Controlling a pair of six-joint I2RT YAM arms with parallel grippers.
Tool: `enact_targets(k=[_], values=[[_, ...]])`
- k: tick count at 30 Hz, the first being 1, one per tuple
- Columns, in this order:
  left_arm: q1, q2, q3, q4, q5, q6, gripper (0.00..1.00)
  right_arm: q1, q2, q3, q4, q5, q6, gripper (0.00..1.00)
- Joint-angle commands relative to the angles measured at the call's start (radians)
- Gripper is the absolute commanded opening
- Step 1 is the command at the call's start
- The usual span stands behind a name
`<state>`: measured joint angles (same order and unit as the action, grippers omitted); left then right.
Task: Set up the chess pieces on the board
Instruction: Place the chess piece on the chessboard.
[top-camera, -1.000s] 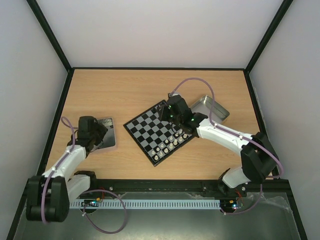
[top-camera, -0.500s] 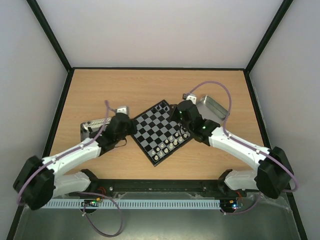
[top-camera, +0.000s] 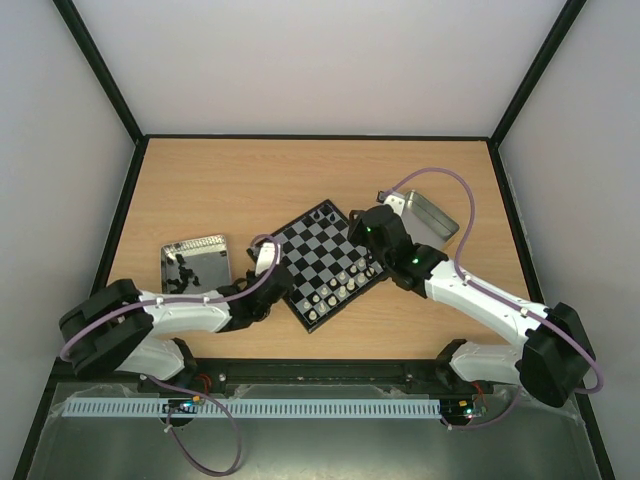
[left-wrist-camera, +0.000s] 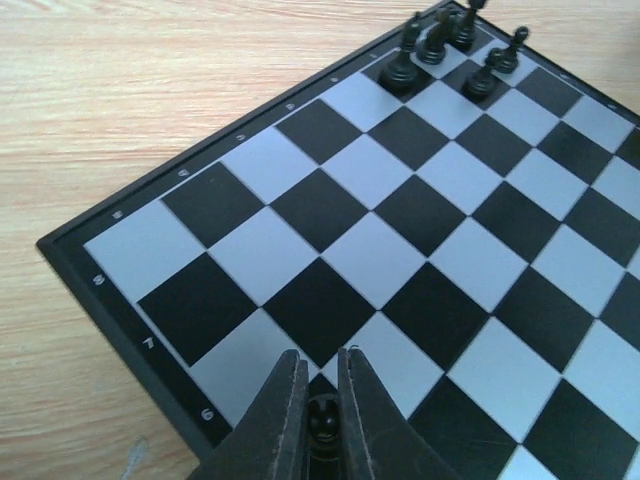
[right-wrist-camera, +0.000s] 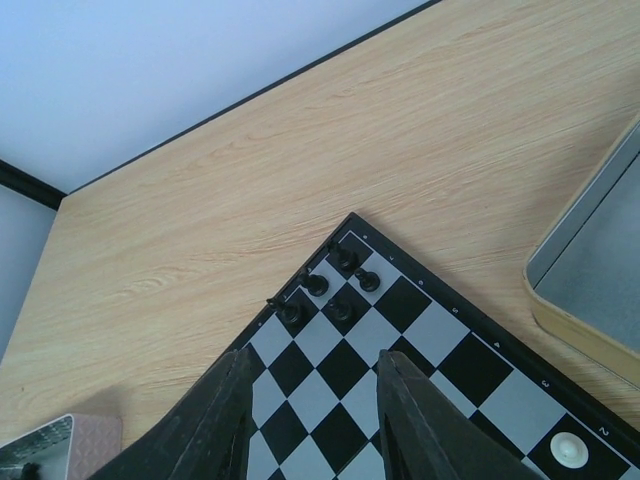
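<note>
board (top-camera: 312, 250) mid-counter, turned cornerwise | black chessmen (left-wrist-camera: 440, 45) on its far corner, white chessmen (top-camera: 338, 287) along near-right side | left end effector (left-wrist-camera: 320, 360) clamping black piece (left-wrist-camera: 320, 420) at near-left side | right end effector (right-wrist-camera: 312, 365) open, empty, above board | left tin (top-camera: 196, 262), right tin (top-camera: 428, 215) flanking

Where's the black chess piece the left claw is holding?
In the left wrist view, the black chess piece sits between the left claw's fingers, over the board's near edge beside the number 6.

Left gripper (left-wrist-camera: 318, 362) pinched, right gripper (right-wrist-camera: 312, 365) spread
</note>
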<state>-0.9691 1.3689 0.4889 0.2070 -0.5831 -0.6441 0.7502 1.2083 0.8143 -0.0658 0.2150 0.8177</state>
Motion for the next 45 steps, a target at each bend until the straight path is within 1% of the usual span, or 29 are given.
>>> enact_targets(k=[1, 7, 11, 13, 19, 23, 27, 30, 33, 35, 38, 40, 43, 45], values=[[-0.005, 0.008, -0.082, 0.193, -0.074, -0.058, 0.03, -0.006, -0.021, -0.004, -0.008, 0.034, 0.014, 0.34], [-0.005, 0.074, -0.085, 0.231, -0.024, -0.033, 0.07, -0.008, -0.012, -0.001, -0.011, 0.027, 0.017, 0.34], [-0.004, 0.110, -0.078, 0.235, -0.021, -0.027, 0.07, -0.009, -0.011, 0.002, -0.013, 0.026, 0.018, 0.34], [-0.004, 0.115, -0.074, 0.236, -0.015, -0.025, 0.10, -0.009, -0.013, 0.002, -0.014, 0.027, 0.018, 0.34], [-0.003, 0.132, -0.062, 0.240, 0.014, 0.010, 0.22, -0.011, -0.020, 0.002, -0.017, 0.028, 0.017, 0.34], [0.003, 0.124, -0.036, 0.194, 0.038, 0.031, 0.32, -0.012, -0.022, 0.005, -0.016, 0.022, 0.019, 0.34], [0.030, 0.073, 0.016, 0.064, 0.072, 0.027, 0.45, -0.014, -0.030, 0.003, -0.013, 0.018, 0.021, 0.34], [0.075, 0.024, 0.059, -0.046, 0.141, 0.013, 0.54, -0.015, -0.040, -0.002, -0.009, 0.020, 0.023, 0.35], [0.127, -0.002, 0.118, -0.167, 0.233, 0.007, 0.59, -0.017, -0.045, -0.004, -0.008, 0.020, 0.023, 0.35], [0.169, 0.007, 0.182, -0.281, 0.314, 0.005, 0.60, -0.018, -0.051, -0.004, -0.009, 0.020, 0.024, 0.35], [0.237, 0.035, 0.286, -0.481, 0.498, 0.007, 0.54, -0.020, -0.058, -0.004, -0.014, 0.022, 0.024, 0.35], [0.260, 0.044, 0.328, -0.597, 0.558, 0.006, 0.54, -0.020, -0.067, -0.006, -0.017, 0.032, 0.024, 0.35], [0.301, 0.068, 0.355, -0.653, 0.663, 0.017, 0.54, -0.021, -0.079, -0.012, -0.014, 0.054, 0.020, 0.35], [0.316, 0.102, 0.382, -0.672, 0.761, 0.031, 0.52, -0.023, -0.081, -0.011, -0.015, 0.063, 0.016, 0.35]])
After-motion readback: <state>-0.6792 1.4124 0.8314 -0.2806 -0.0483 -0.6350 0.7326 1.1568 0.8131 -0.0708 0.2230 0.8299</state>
